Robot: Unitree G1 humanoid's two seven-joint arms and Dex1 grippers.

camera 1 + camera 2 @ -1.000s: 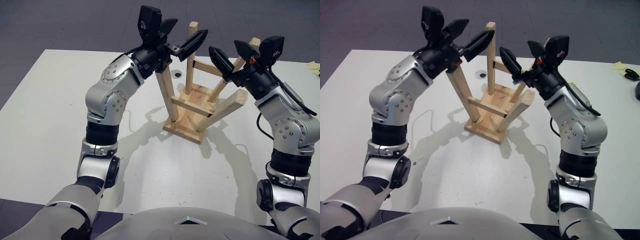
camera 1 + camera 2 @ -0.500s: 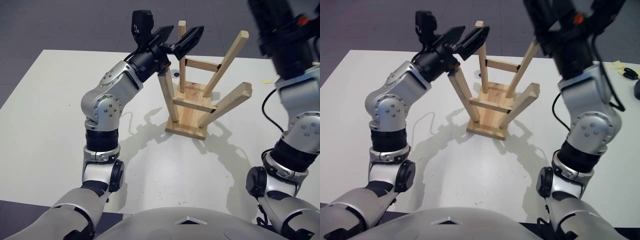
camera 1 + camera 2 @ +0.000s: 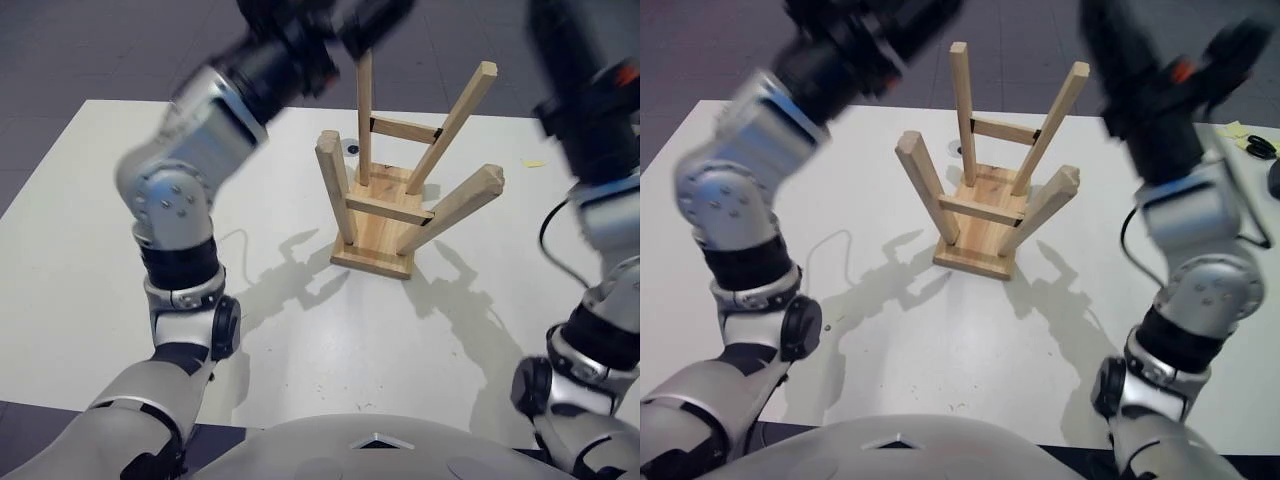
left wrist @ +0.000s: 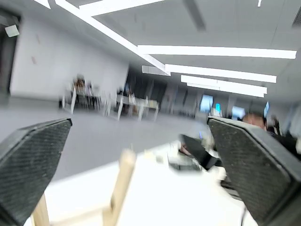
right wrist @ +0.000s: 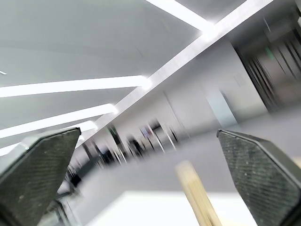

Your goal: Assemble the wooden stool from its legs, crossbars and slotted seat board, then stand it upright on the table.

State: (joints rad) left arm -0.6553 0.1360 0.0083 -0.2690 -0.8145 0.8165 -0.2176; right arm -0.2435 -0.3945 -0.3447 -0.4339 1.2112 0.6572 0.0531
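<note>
Four legs (image 3: 337, 190) up, stool (image 3: 385, 210) inverted on table (image 3: 70, 250) — left gripper (image 4: 139, 121), right gripper (image 5: 148, 133) both wide (empty); grip opposite legs low, turn over slowly.

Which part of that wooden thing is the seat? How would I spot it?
On the white table stands a pale wooden stool upside down. Its seat is the flat oblong board at the bottom, the only piece touching the tabletop.
</note>
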